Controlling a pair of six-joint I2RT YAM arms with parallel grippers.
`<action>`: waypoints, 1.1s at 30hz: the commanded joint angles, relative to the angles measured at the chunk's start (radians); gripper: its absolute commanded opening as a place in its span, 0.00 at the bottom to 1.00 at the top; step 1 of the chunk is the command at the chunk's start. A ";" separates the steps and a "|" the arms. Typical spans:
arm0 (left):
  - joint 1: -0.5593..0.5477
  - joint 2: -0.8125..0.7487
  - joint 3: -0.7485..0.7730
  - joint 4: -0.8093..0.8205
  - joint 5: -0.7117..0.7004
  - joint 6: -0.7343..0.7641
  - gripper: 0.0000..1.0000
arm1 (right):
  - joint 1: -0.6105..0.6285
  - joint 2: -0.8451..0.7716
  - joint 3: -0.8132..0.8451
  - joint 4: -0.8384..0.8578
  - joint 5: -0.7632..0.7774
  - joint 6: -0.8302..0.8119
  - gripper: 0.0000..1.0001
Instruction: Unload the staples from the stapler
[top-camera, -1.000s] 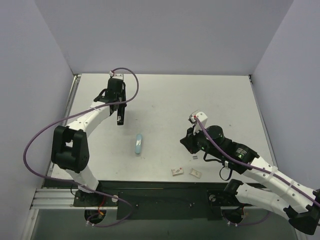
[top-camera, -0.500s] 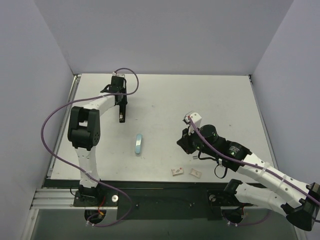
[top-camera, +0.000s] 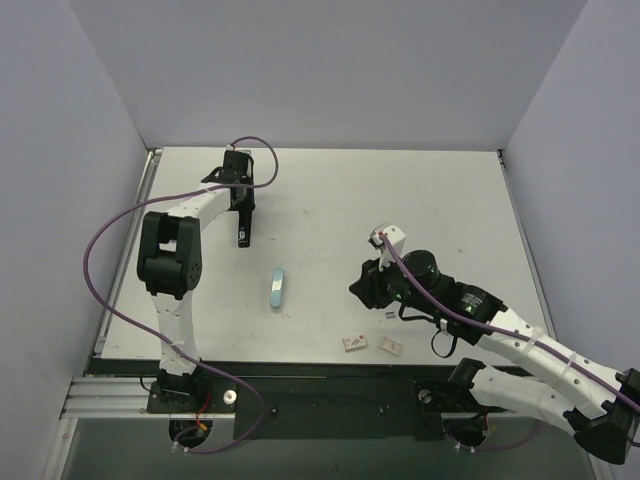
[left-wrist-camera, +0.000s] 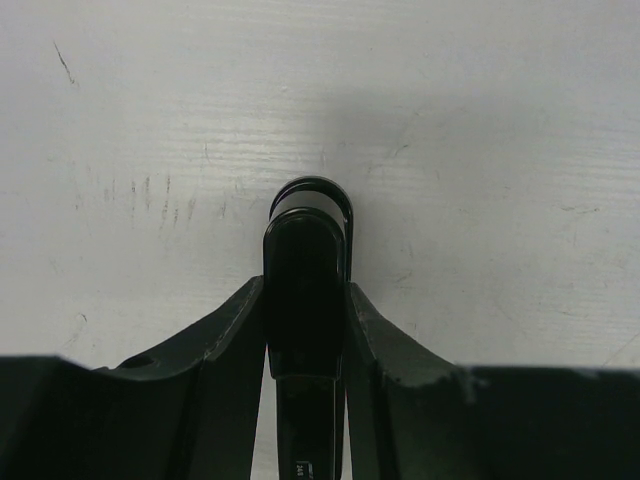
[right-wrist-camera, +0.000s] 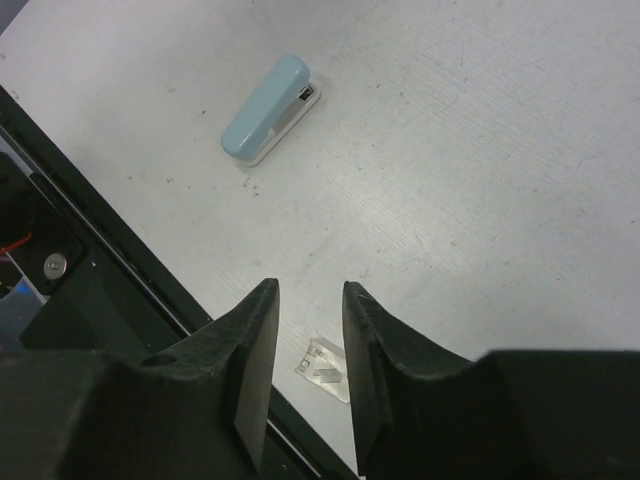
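Note:
A black stapler (top-camera: 242, 233) lies at the back left of the white table, and my left gripper (top-camera: 243, 212) is shut on it. In the left wrist view the stapler (left-wrist-camera: 305, 240) sits between the fingers, its rounded end pointing away, with my left gripper (left-wrist-camera: 305, 287) low over the table. A light blue stapler (top-camera: 276, 288) lies closed mid-table and also shows in the right wrist view (right-wrist-camera: 268, 108). My right gripper (top-camera: 362, 287) is open and empty to the right of the blue stapler, above the table, and shows in its own view (right-wrist-camera: 308, 290).
Two small whitish packets (top-camera: 354, 343) (top-camera: 390, 347) lie near the table's front edge; one shows between my right fingers' view (right-wrist-camera: 325, 365). A tiny piece (top-camera: 390, 314) lies under the right wrist. The black front rail (right-wrist-camera: 120, 270) runs along the near edge.
The left arm's elbow has swung up and in while its gripper stays on the black stapler. The right gripper has shifted slightly left toward the blue stapler.

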 joint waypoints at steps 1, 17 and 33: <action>0.000 0.021 0.013 -0.127 0.027 0.003 0.42 | -0.007 -0.031 0.008 -0.004 -0.001 0.007 0.32; -0.040 -0.191 0.016 -0.155 -0.008 0.013 0.84 | -0.004 -0.058 -0.007 -0.004 -0.019 0.036 0.40; -0.296 -0.522 -0.187 -0.218 -0.082 -0.122 0.83 | 0.005 -0.107 -0.012 -0.080 -0.016 0.056 0.49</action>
